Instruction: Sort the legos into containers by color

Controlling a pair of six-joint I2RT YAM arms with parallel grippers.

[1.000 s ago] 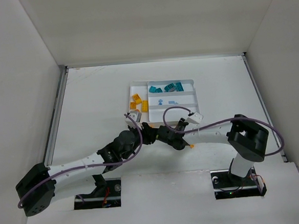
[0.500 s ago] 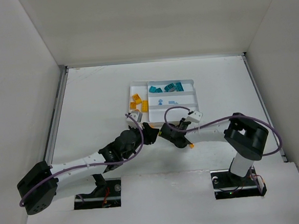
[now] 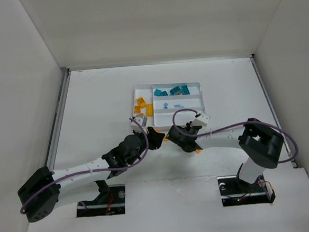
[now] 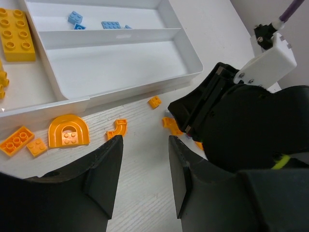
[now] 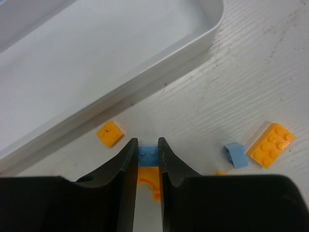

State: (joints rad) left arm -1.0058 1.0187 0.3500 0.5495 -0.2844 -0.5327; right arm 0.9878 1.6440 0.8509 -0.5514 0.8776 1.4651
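Right gripper (image 5: 147,145) is pinched shut on a light blue lego (image 5: 147,152) between its tips, tray (image 5: 159,72) just ahead, probably bound for the blue section (image 4: 145,20), while left gripper (image 4: 145,142) hovers half-open and empty.

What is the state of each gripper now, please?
The left gripper is open, holding nothing.
The right gripper is closed on a light blue lego.

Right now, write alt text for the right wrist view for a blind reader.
The right tool pinches a light blue brick just outside the white tray. An orange tile, an orange brick and another blue piece lie nearby.
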